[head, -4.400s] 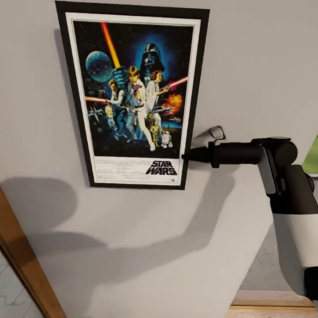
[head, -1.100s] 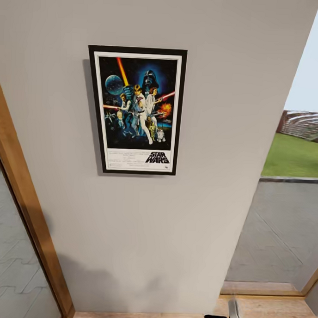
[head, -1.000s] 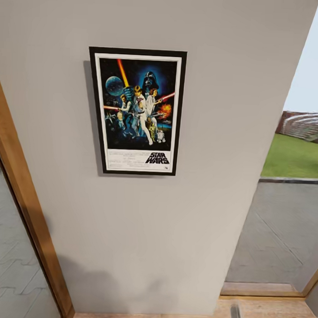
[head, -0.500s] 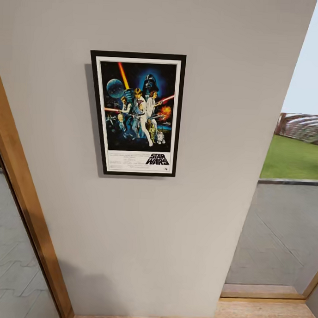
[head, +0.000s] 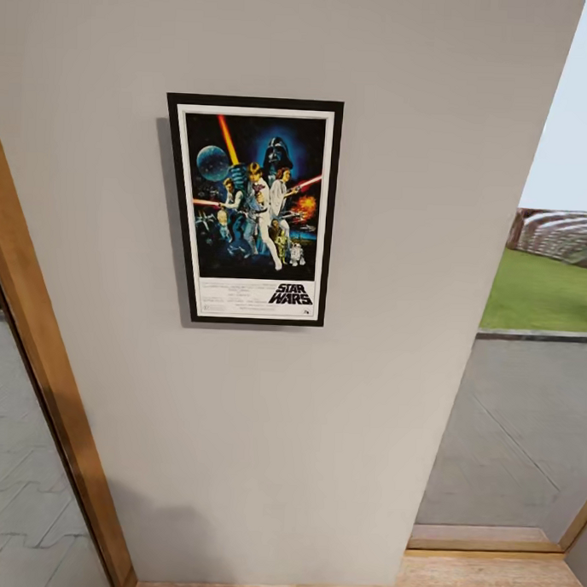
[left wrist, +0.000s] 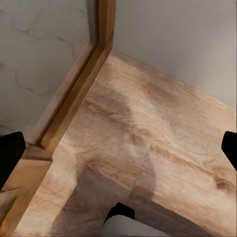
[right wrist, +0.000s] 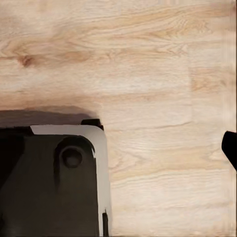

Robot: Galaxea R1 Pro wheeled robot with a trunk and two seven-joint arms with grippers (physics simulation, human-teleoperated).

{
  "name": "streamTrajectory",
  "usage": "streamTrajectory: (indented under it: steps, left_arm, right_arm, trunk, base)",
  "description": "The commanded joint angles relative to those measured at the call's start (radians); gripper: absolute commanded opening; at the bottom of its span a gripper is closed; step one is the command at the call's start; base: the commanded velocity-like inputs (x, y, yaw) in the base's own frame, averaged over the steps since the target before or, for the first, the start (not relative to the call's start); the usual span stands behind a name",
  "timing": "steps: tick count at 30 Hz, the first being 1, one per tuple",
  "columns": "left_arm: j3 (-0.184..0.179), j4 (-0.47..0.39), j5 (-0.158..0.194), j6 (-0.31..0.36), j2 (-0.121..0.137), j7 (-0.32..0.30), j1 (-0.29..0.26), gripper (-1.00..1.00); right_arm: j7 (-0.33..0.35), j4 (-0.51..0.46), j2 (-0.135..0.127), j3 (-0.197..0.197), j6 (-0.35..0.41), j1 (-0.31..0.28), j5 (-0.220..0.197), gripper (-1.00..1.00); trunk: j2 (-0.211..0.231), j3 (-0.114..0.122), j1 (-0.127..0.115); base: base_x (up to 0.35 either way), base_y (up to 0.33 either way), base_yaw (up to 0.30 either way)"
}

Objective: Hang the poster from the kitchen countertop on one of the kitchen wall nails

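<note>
While fingertips [left wrist: 11, 150] spread empty, poster [head: 253, 211] hangs.

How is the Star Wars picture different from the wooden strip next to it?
The black-framed Star Wars poster is a colourful rectangle hanging high on the grey wall; the plain brown wooden door frame is a long bare strip running down to the floor. The poster hangs nearly straight; the frame looks slanted. Both meet that wall.
</note>
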Motion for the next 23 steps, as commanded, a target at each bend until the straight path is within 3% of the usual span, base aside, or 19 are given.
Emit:
streamTrajectory:
  steps: [1,4,5,9,15,23]
  left_arm:
    - [-0.006,0.001,0.01,-0.002,-0.009,0.045,0.0,1.0]
    - [-0.007,0.001,0.01,-0.002,-0.023,0.128,0.0,1.0]
    - [-0.006,0.001,0.01,-0.002,-0.039,0.201,0.0,1.0]
    - [-0.007,-0.001,0.01,-0.003,-0.062,0.283,0.0,1.0]
    - [-0.007,-0.002,0.01,-0.003,-0.08,0.294,0.0,1.0]
    - [-0.006,-0.001,0.01,-0.002,-0.082,0.295,0.0,1.0]
  right_arm:
    - [-0.07,0.003,0.011,-0.006,-0.001,0.0,-0.008,1.0]
    - [-0.163,0.006,0.026,-0.006,0.0,0.0,-0.009,1.0]
    - [-0.201,0.006,0.034,-0.005,0.001,0.0,-0.008,1.0]
    - [-0.224,0.006,0.04,-0.004,0.002,-0.001,-0.005,1.0]
    - [-0.227,0.006,0.041,-0.004,0.002,0.0,-0.005,1.0]
    - [-0.227,0.006,0.042,-0.003,0.002,-0.001,-0.006,1.0]
  trunk:
    - [-0.001,0.0,0.0]
    - [-0.001,0.0,0.0]
    - [-0.001,0.0,0.0]
    - [-0.001,0.0,0.0]
    - [-0.001,0.0,0.0]
    - [-0.001,0.0,0.0]
  base:
    - [0.0,0.0,0.0]
    - [0.0,0.0,0.0]
    - [0.0,0.0,0.0]
    - [0.0,0.0,0.0]
    - [0.0,0.0,0.0]
    - [0.0,0.0,0.0]
